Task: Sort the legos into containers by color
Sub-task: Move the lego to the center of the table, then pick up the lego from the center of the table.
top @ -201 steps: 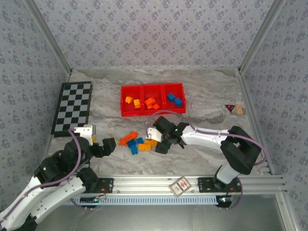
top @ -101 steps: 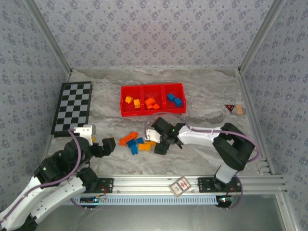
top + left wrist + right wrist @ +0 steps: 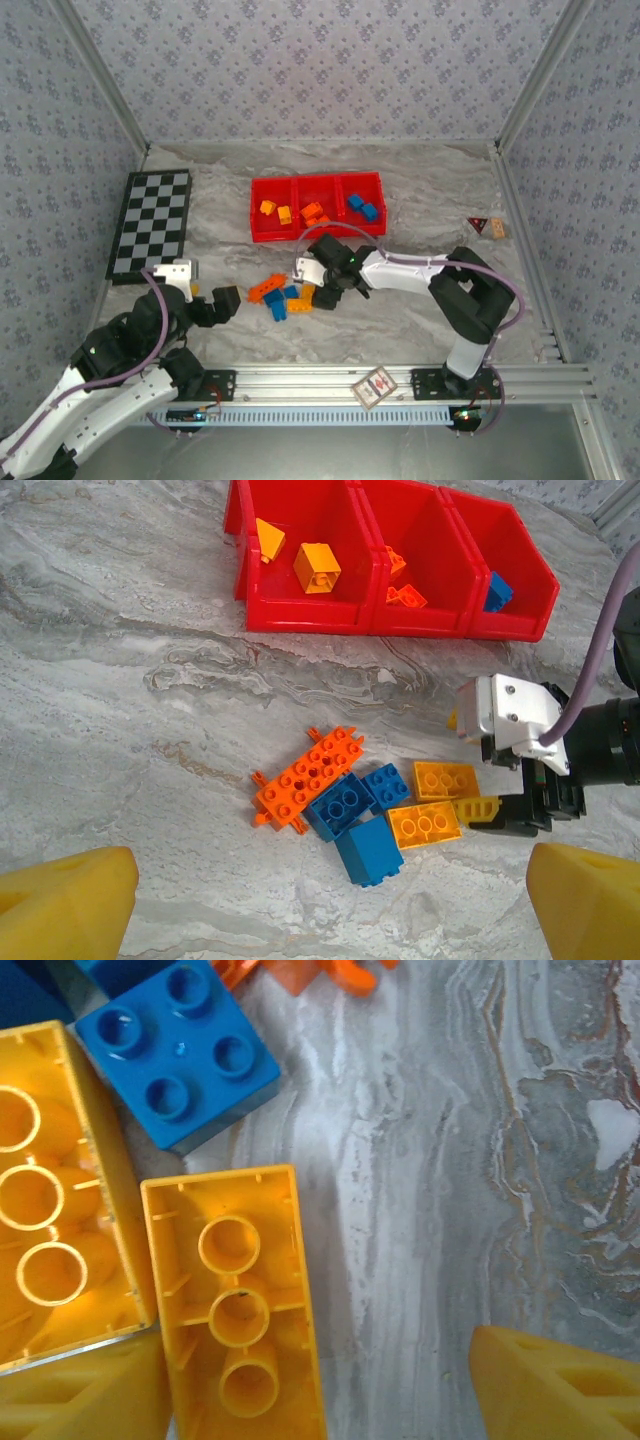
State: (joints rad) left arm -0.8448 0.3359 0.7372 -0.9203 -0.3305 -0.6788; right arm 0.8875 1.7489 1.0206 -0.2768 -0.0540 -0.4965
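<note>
Brick (image 3: 235, 1330) of yellow-orange plastic, hollow side up in the loose pile (image 3: 380, 805) near the red tray (image 3: 300, 615), likely light, stiff and slick, best pinched across its long walls; right gripper (image 3: 320, 1385) half-wide astride it, not yet gripping; twin brick (image 3: 50, 1210) crowding one side, bare table (image 3: 400, 1210) on the other; left gripper (image 3: 325, 900) wide, holding nothing.

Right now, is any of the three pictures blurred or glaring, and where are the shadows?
Top external: even, soft light, no glare; a faint shadow on the grey marbled table beneath the right arm. Left wrist: the shallow red plastic tray and loose bricks are sharp; the yellow fingertips of the left gripper look soft. Right wrist: the upturned yellow-orange brick is crisp, its hollow tubes shaded.
</note>
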